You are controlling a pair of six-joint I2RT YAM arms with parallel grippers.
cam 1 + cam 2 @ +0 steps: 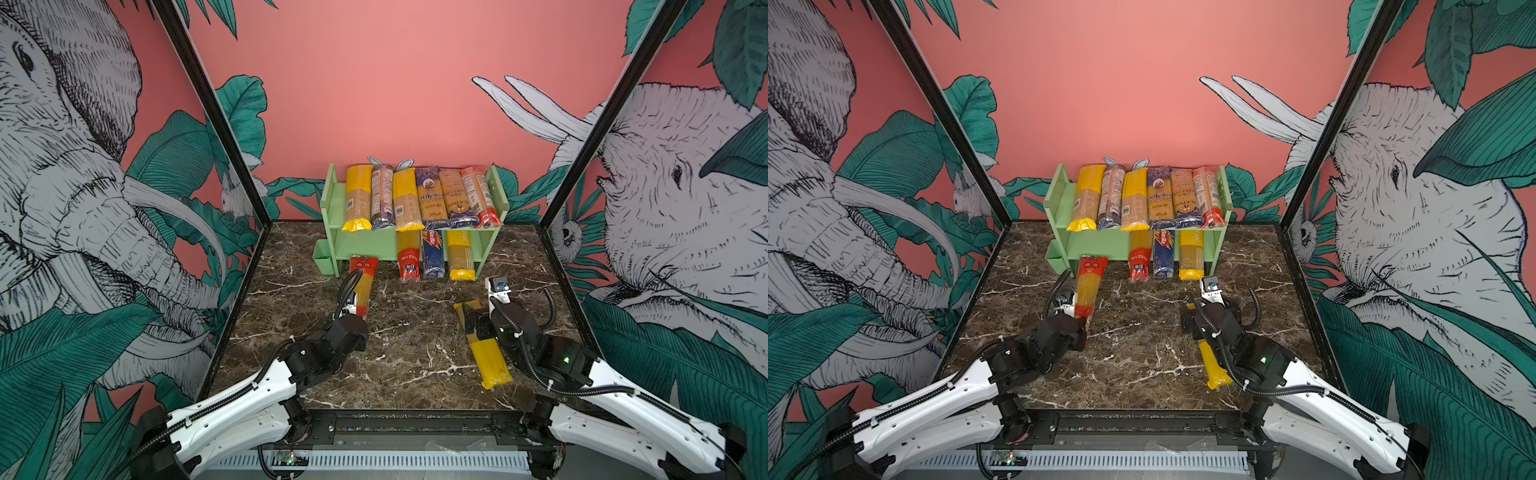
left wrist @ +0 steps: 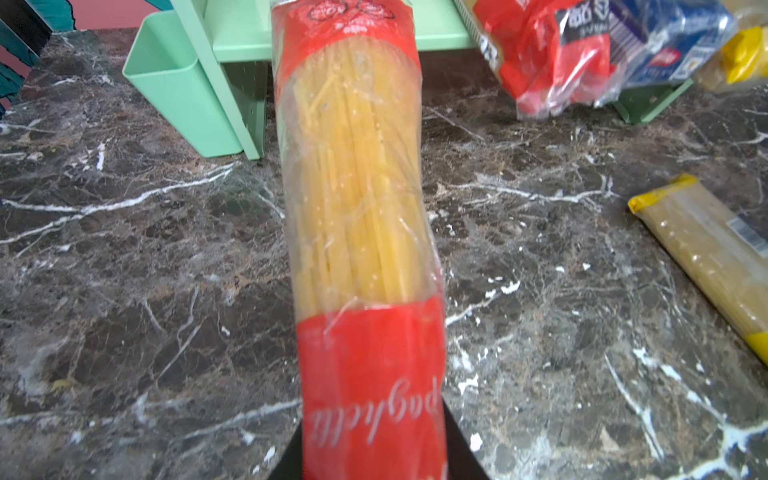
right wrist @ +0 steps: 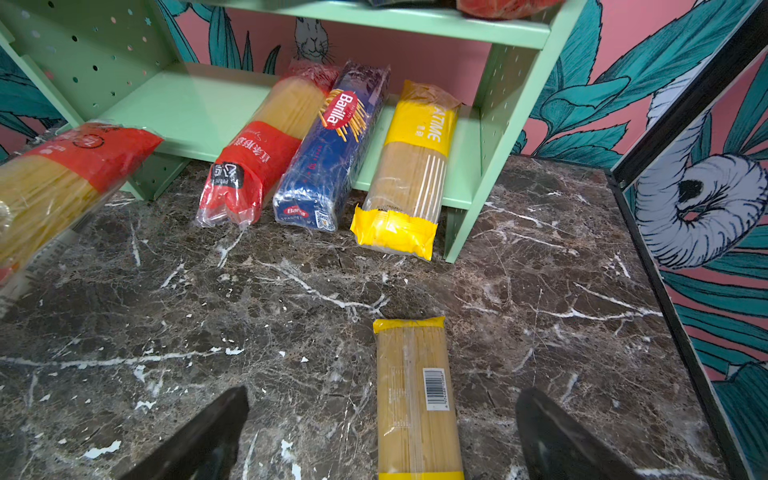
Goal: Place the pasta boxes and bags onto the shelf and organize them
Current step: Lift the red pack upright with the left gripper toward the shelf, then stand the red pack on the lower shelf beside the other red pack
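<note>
The shelf (image 1: 365, 246) carries 6 packs (image 1: 432, 195) on its top tier and 3 on its lower tier. The left gripper (image 1: 358, 307) is clamped on 1 red-ended pack (image 2: 357, 187), whose far end is at the lower tier's front edge. The right gripper (image 3: 382, 392), spread wide and holding nothing, hovers over 1 yellow-ended pack (image 3: 415, 395) near the tabletop's (image 1: 415, 340) right edge.

In both top views: looks down from high above the near edge toward the far wall (image 1: 395, 104), taking in the whole surface (image 1: 415, 332) and the shelf (image 1: 365, 246). From the left wrist: looks low and close along the red-ended pack (image 2: 361, 187) toward the shelf. From the right wrist: looks low over the yellow-ended pack (image 3: 415, 395) toward the lower tier. Shares the Barilla pack (image 3: 328, 166) with the left wrist view.
</note>
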